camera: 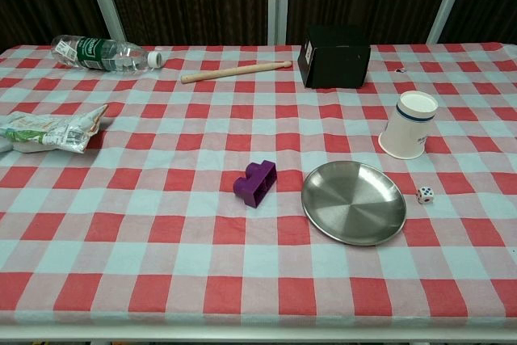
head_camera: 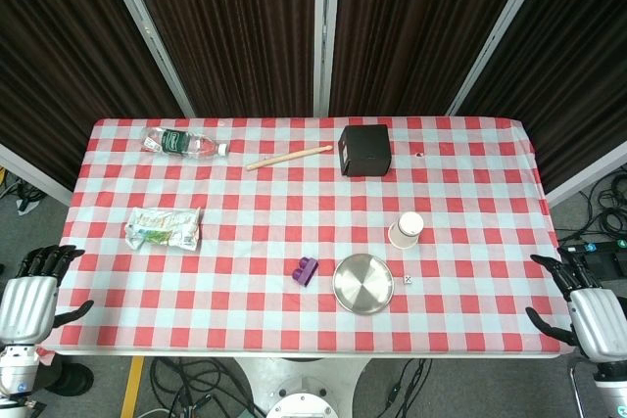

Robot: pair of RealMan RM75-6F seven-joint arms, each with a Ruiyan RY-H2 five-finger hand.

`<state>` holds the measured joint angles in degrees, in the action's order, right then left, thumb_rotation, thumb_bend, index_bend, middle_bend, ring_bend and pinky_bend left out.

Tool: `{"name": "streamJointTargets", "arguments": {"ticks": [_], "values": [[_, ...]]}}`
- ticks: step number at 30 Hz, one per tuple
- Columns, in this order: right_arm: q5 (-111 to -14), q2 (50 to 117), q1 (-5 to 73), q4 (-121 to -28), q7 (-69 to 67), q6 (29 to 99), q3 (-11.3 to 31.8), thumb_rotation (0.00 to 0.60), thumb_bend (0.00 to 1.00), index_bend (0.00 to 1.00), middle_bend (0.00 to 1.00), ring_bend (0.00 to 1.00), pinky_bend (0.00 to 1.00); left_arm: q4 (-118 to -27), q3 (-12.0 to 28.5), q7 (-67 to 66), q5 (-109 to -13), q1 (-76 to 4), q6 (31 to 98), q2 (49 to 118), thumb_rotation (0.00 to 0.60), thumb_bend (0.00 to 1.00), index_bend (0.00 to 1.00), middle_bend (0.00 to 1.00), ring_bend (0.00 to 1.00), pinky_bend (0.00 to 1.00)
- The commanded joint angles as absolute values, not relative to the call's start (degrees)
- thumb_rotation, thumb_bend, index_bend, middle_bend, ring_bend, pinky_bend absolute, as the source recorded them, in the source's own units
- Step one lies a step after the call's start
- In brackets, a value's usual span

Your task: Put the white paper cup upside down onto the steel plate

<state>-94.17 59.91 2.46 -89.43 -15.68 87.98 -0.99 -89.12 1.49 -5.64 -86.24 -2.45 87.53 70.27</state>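
Observation:
The white paper cup (head_camera: 407,229) (camera: 409,124) stands upside down on the checked cloth, right of centre, its mouth down. The round steel plate (head_camera: 362,283) (camera: 354,202) lies bare just in front and left of it, near the table's front edge. My left hand (head_camera: 35,293) hangs beside the table's front left corner, fingers spread, holding nothing. My right hand (head_camera: 585,310) hangs off the front right corner, fingers apart and empty. Neither hand shows in the chest view.
A purple block (head_camera: 305,270) (camera: 256,183) lies left of the plate, a small die (head_camera: 408,280) (camera: 425,195) right of it. Further back are a black box (head_camera: 364,149), a wooden stick (head_camera: 288,157), a plastic bottle (head_camera: 183,143) and a snack packet (head_camera: 163,227).

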Motion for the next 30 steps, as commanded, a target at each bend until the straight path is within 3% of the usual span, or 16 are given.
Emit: {"name": "streamJointTargets", "arguments": {"ticks": [1, 10, 13, 15, 17, 20, 24, 30], "values": [[-94.1, 60.0, 2.3, -89.5, -15.8, 88.0, -1.1, 0.6, 0.16, 0.16, 0.22, 0.07, 0.21, -89.0, 1.6, -5.6, -86.2, -2.4, 87.7, 70.3, 0.6, 0.04, 0.24, 0.21, 0.15, 0.15], [-94.7, 59.6, 2.9, -90.2, -15.6, 87.8, -0.9, 0.6, 0.16, 0.16, 0.3, 0.15, 0.25, -89.3, 1.7, -5.2, -85.9, -2.4, 87.6, 70.0, 0.6, 0.04, 0.24, 0.21, 0.15, 0.15], [-94.3, 59.8, 4.1, -91.7, -13.1, 85.8, -0.5, 0.6, 0.16, 0.18, 0.48, 0.37, 0.4, -89.3, 1.6, -5.2, -85.7, -2.4, 87.3, 70.0, 0.6, 0.04, 0.24, 0.21, 0.15, 0.15], [-94.4, 59.8, 6.0, -93.1, -10.7, 82.4, -0.5, 0.6, 0.15, 0.25, 0.67, 0.61, 0.62, -89.4, 1.6, -5.0, -85.5, -2.3, 87.2, 70.1, 0.6, 0.04, 0.24, 0.21, 0.15, 0.15], [-94.5, 59.9, 8.2, -94.1, -9.1, 78.8, -0.4, 0.6, 0.15, 0.32, 0.79, 0.74, 0.77, -89.5, 1.6, -5.0, -85.5, -2.3, 87.1, 70.0, 0.6, 0.04, 0.24, 0.21, 0.15, 0.15], [-93.6, 60.8, 12.1, -94.7, -6.4, 72.4, 0.2, 0.6, 0.15, 0.4, 0.91, 0.88, 0.9, -89.6, 1.5, -4.9, -85.4, -2.2, 87.1, 69.9, 0.6, 0.04, 0.24, 0.21, 0.15, 0.15], [-91.3, 64.5, 16.9, -93.8, -3.1, 64.3, 1.1, 0.6, 0.16, 0.42, 0.99, 0.98, 0.99, -89.9, 1.5, -4.7, -85.2, -2.1, 87.1, 69.8, 0.6, 0.04, 0.24, 0.21, 0.15, 0.15], [-87.7, 70.8, 21.7, -91.0, 0.2, 56.7, 2.2, 0.6, 0.17, 0.43, 1.0, 1.0, 1.0, -89.7, 1.6, -4.2, -85.2, -2.0, 87.2, 69.7, 0.6, 0.04, 0.24, 0.21, 0.15, 0.15]]}}
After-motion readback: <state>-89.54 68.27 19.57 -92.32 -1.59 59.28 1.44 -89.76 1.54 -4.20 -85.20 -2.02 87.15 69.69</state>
